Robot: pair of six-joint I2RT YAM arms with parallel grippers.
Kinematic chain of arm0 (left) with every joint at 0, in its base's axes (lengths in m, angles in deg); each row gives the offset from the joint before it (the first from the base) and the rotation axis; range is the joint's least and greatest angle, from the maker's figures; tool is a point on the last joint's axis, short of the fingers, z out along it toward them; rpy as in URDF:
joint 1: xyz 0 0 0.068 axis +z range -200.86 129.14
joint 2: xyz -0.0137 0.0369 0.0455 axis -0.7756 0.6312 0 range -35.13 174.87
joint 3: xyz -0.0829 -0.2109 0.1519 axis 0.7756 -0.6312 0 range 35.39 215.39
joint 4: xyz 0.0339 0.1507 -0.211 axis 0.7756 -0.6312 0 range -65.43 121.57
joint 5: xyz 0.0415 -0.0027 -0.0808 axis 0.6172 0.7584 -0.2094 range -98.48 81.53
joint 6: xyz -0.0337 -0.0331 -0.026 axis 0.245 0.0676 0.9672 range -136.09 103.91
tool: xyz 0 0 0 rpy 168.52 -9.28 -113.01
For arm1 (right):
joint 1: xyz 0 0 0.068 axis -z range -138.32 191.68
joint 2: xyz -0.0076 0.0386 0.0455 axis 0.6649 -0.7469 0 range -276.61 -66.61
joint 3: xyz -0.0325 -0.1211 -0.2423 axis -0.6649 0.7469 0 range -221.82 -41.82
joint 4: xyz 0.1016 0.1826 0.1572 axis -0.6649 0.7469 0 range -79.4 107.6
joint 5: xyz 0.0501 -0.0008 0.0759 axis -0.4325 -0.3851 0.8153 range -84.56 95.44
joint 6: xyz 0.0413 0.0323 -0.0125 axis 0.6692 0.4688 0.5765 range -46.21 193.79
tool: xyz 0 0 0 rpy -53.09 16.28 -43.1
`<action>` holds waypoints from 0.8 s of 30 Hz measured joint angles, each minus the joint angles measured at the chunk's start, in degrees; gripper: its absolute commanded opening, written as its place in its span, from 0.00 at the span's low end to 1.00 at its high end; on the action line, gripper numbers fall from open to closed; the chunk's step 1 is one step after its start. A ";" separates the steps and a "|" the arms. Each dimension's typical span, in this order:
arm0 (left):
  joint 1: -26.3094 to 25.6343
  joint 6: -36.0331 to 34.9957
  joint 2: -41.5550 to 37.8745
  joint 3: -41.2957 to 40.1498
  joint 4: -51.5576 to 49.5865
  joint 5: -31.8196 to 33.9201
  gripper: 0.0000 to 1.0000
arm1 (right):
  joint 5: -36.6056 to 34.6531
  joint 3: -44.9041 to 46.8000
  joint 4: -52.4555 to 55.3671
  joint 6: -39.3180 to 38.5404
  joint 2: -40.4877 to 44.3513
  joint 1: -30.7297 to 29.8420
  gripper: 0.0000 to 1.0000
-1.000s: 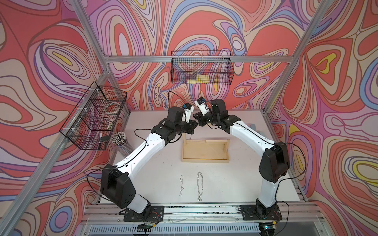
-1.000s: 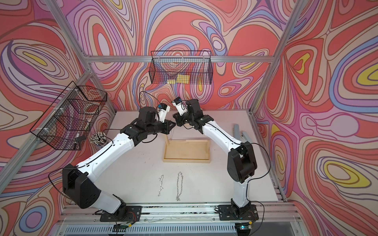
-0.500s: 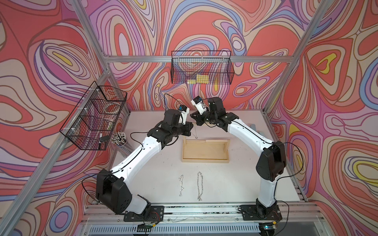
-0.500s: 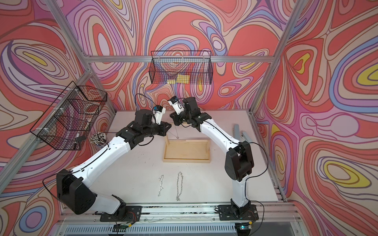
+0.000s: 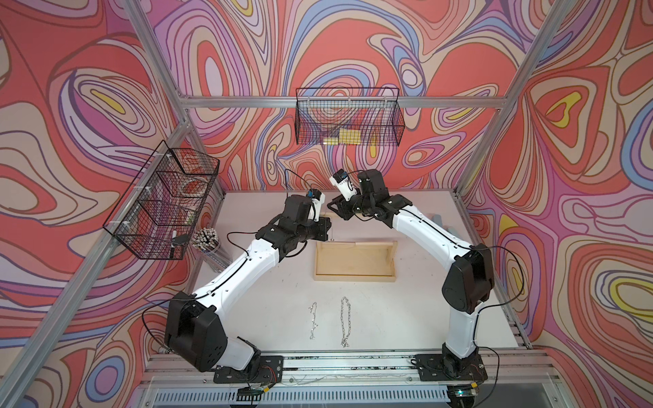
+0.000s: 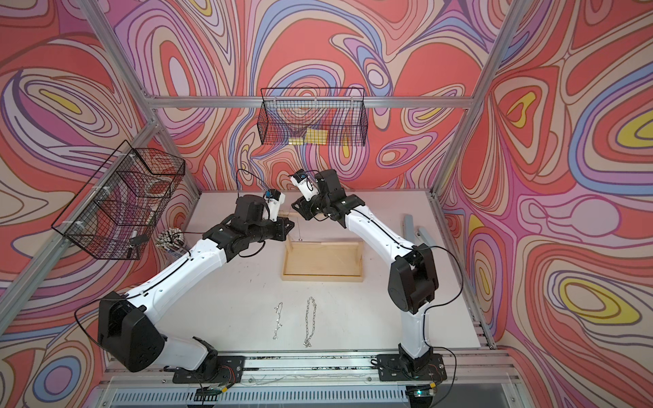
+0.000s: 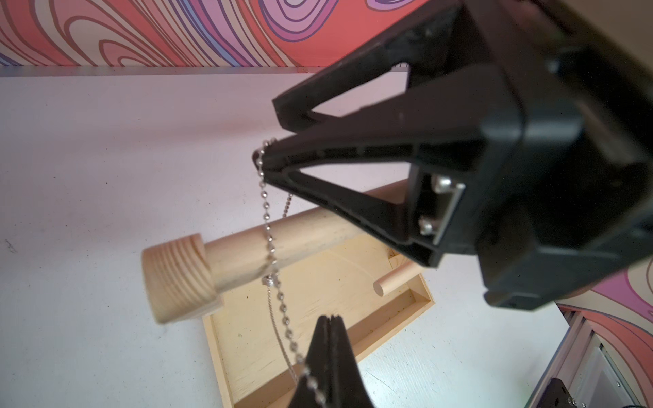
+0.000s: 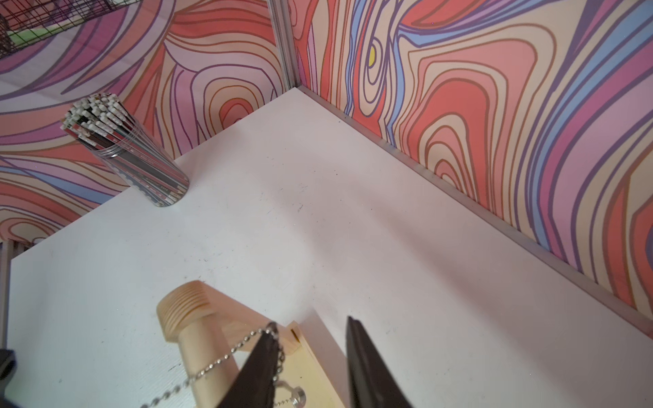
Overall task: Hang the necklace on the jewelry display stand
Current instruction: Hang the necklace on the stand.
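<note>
Wire baskets (image 5: 348,122), pencil cup (image 8: 127,150), two chains (image 5: 344,321)

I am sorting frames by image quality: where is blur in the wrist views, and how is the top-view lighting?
Left wrist view: necklace beads on the dowel sharp, end cap of the jewelry display stand smeared, right hand near the lens soft. Right wrist view: pencil cup crisp, end cap blurred. Both top views: even light, faint shadows, no glare.

Three necklaces (image 5: 344,321), one jewelry display stand (image 5: 355,277), two wire baskets (image 5: 348,120), one pencil cup (image 5: 208,242).
</note>
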 measured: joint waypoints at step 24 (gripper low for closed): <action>0.07 2.14 -0.39 -2.43 0.07 -0.24 0.33 | -0.26 3.80 4.00 -2.45 7.28 -0.04 0.44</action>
